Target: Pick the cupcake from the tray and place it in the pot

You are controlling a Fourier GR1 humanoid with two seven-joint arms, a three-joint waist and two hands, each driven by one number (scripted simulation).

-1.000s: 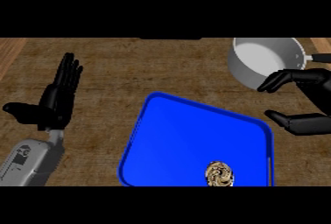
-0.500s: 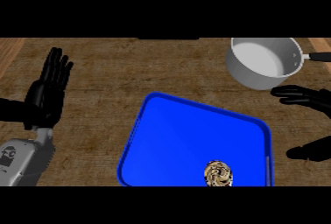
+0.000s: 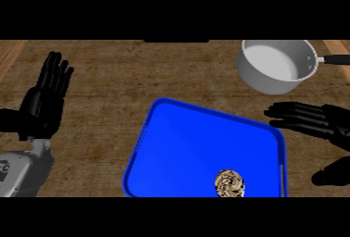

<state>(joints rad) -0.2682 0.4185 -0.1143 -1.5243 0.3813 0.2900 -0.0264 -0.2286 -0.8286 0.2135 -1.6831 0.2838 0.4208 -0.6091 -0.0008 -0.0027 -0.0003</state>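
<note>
A swirled brown-and-cream cupcake (image 3: 229, 183) sits at the near edge of the blue tray (image 3: 198, 143), partly cut off by the view's lower edge. The grey pot (image 3: 277, 65) stands at the far right, its black handle pointing right, with nothing inside. My right hand (image 3: 311, 121) hovers open just right of the tray, fingers pointing left and thumb low near the tray's right edge; it is above and to the right of the cupcake and holds nothing. At the left edge my left hand (image 3: 44, 104) rests open with its fingers up.
The brown wooden counter (image 3: 137, 74) spreads around the tray. A lighter wood strip (image 3: 10, 53) shows at the far left corner and another at the far right beside the pot's handle.
My right hand has come down and toward me, from beside the pot to beside the tray's right edge, spreading open. The left hand has shifted slightly left. Cupcake and pot have not moved.
</note>
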